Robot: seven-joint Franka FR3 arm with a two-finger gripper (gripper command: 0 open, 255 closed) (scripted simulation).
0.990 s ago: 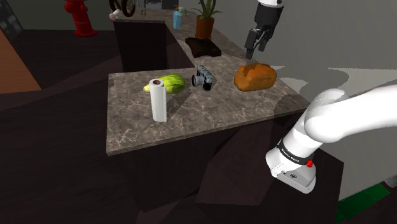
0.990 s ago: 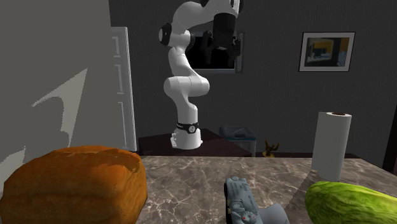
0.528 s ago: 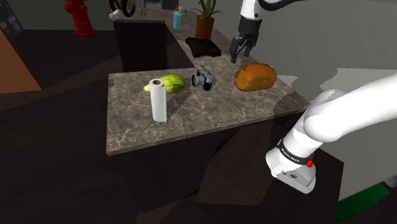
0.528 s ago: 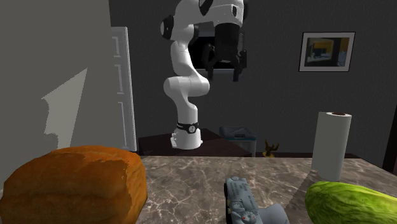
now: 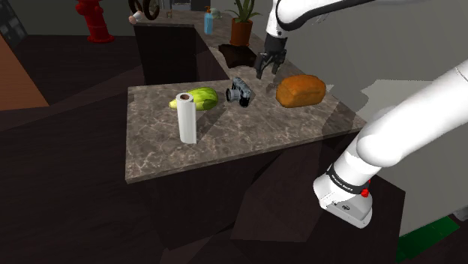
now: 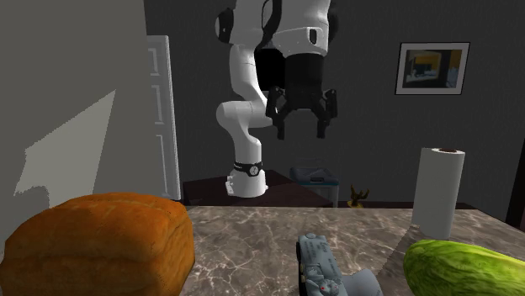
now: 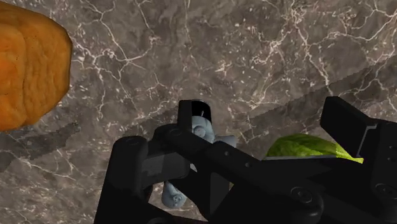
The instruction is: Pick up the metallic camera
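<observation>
Approach step: fingers (image 6: 320, 122) spread and empty, camera (image 5: 239, 92) below them on tabletop (image 5: 157, 142); next move needs descent, then closing.

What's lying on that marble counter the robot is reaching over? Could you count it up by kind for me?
Bread loaf: 1
Green vegetable: 1
Camera: 1
Paper towel roll: 1
Total: 4
</observation>
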